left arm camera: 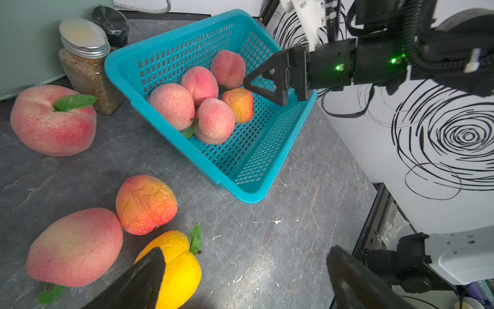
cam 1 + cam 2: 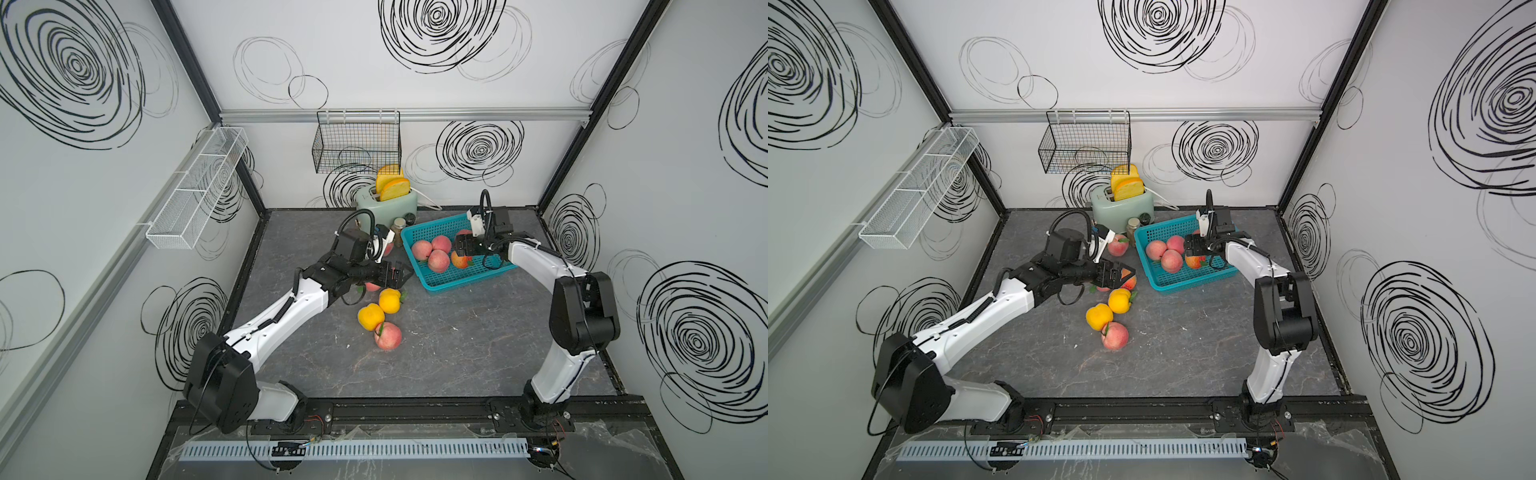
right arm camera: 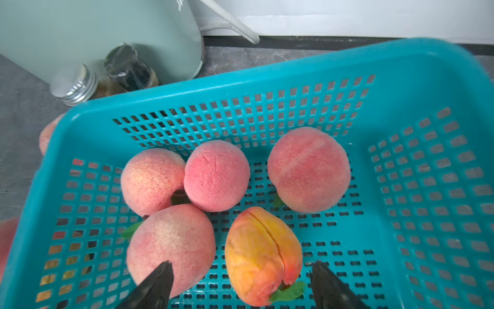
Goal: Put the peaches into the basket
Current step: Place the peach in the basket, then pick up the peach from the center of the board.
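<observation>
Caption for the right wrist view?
Right gripper open over an orange-red peach beside four pink peaches in the teal basket.

A robot lab booth: white walls (image 2: 374,75) with black scribbles, metal bars (image 2: 415,114), two robot arms (image 2: 274,320) bolted at the table's (image 2: 457,357) near edge.

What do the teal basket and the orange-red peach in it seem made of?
Basket: probably moulded plastic; smooth, slightly glossy, with regular lattice holes. Orange-red peach: likely painted foam or soft rubber; matte skin, creased and cracked.
</observation>
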